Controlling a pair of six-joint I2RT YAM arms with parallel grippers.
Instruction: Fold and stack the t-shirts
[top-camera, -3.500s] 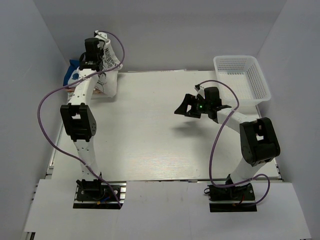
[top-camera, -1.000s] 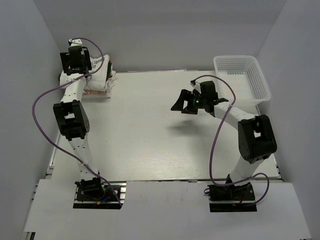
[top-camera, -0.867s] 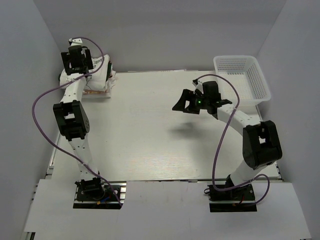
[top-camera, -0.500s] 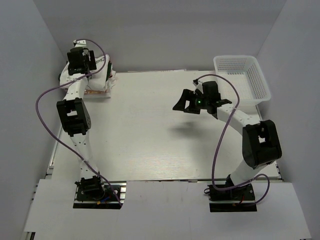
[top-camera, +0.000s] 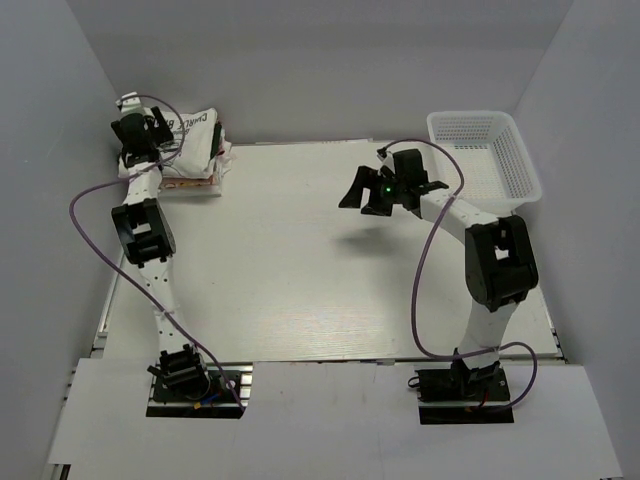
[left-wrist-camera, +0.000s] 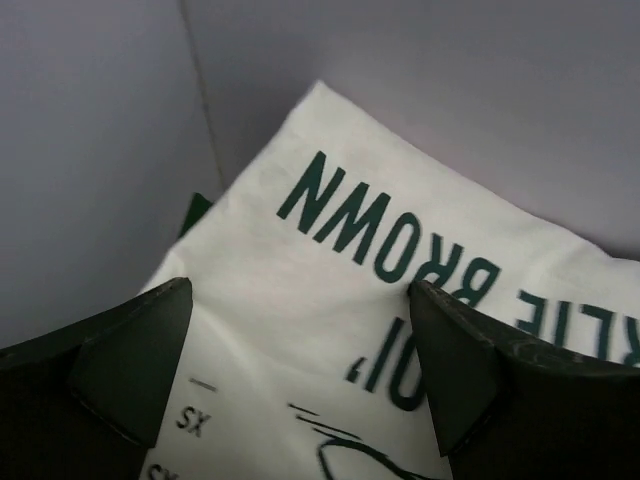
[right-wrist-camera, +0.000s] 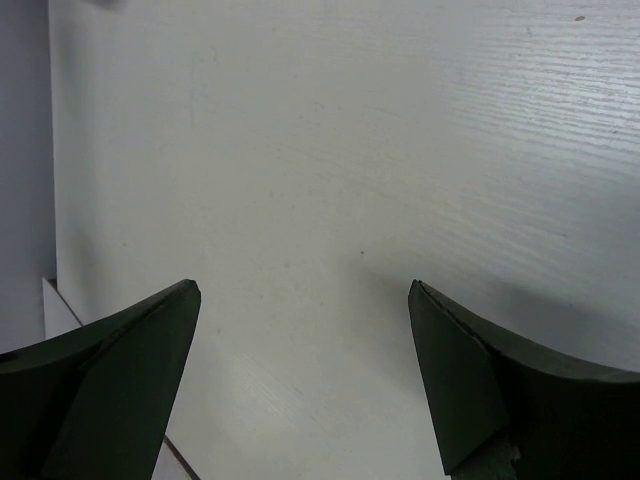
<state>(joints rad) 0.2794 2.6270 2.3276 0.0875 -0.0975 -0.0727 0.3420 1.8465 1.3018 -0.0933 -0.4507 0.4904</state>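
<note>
Enclosure: pale grey walls on three sides, white wood-grain counter (top-camera: 300, 270).

Item 1: the t-shirts (top-camera: 195, 155) lie as a folded stack in the far left corner of the counter, against the walls. The cream t-shirt (left-wrist-camera: 400, 290) is on top, its dark green lettering reading "BROWN" in the left wrist view. A dark green t-shirt (left-wrist-camera: 195, 212) shows as a sliver under its right edge. A pinkish layer (top-camera: 190, 183) is visible at the bottom of the stack.

Item 2: the left hand (left-wrist-camera: 298, 292) is over the stack's left end, released, with its fingers spread and nothing between them. Contact with the cloth cannot be determined.

Item 3: the right hand (right-wrist-camera: 300, 290) is above bare counter right of centre, also released and holding nothing.

Item 4: a white mesh basket (top-camera: 520, 160) stands in the far right corner, well apart from the stack.
</note>
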